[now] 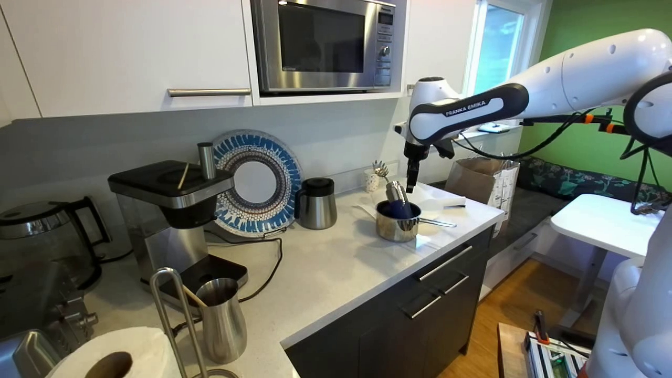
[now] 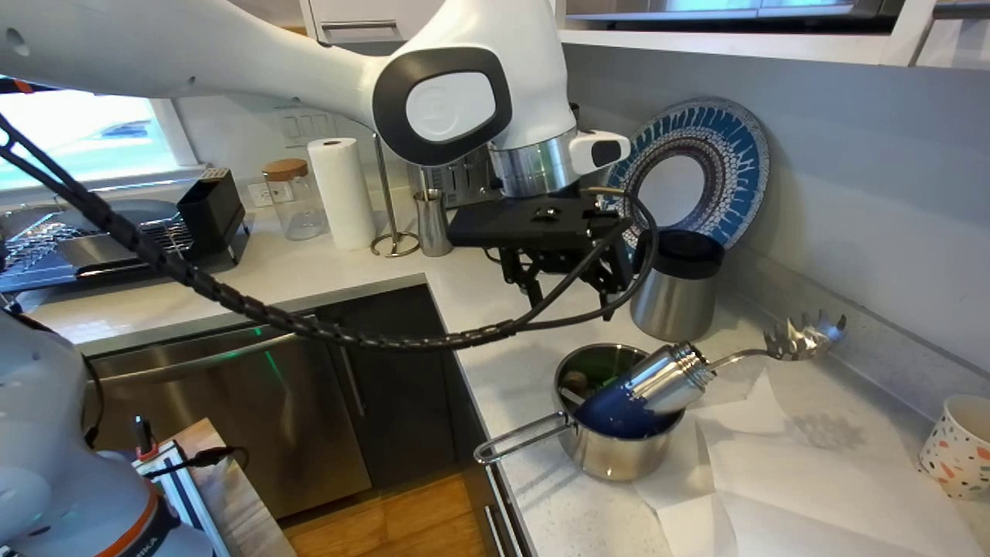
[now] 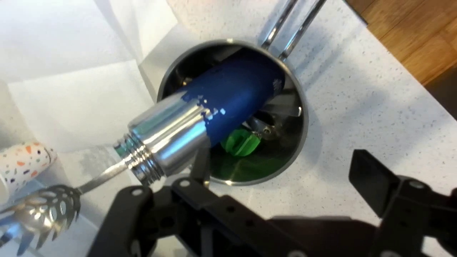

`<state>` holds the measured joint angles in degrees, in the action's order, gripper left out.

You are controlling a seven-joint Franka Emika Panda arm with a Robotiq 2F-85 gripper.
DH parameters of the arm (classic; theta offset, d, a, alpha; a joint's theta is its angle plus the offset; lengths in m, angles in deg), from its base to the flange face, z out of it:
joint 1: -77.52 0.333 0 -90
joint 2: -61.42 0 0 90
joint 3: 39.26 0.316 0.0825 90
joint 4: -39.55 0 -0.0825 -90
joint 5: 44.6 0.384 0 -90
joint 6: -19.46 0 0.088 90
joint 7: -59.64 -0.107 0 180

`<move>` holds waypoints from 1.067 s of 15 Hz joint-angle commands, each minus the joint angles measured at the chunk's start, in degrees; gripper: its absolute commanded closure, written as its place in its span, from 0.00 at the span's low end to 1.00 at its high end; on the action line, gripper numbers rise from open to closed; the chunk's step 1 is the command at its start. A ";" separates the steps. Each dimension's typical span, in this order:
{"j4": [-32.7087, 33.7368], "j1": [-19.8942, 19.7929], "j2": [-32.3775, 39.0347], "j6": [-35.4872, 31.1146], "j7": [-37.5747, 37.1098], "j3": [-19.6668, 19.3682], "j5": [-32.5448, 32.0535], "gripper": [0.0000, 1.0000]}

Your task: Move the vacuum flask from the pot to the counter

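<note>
The vacuum flask, dark blue with a bare steel threaded neck, leans tilted in the pot; it shows in both exterior views and the wrist view. Its neck sticks out over the rim, without a cap. The steel pot stands on the pale counter. My gripper is open and empty above the pot, fingers pointing down. In the wrist view one finger overlaps the flask's steel side; they do not touch.
A slotted pasta server sticks out of the flask's neck. White paper and a speckled cup are beside the pot. A steel jug and a patterned plate stand against the wall. A green object lies inside the pot.
</note>
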<state>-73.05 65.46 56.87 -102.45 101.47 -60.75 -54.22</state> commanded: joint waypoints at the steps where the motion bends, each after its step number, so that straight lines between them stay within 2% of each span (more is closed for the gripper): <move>1: 7.17 -3.16 6.27 8.20 -4.67 0.09 2.18 0.00; 3: 9.49 -4.60 8.79 10.37 -9.00 0.13 2.20 0.00; 5: 10.59 -5.80 10.58 9.35 -14.54 0.35 2.64 0.00; 6: 8.01 -5.72 7.72 8.26 -10.52 1.14 1.16 0.00; 11: 10.01 -6.51 10.32 8.31 -13.84 1.30 1.61 0.00; 16: 10.19 -6.17 11.14 6.34 -26.74 1.87 4.06 0.00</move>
<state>-62.74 60.06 67.12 -94.51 81.40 -59.97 -51.97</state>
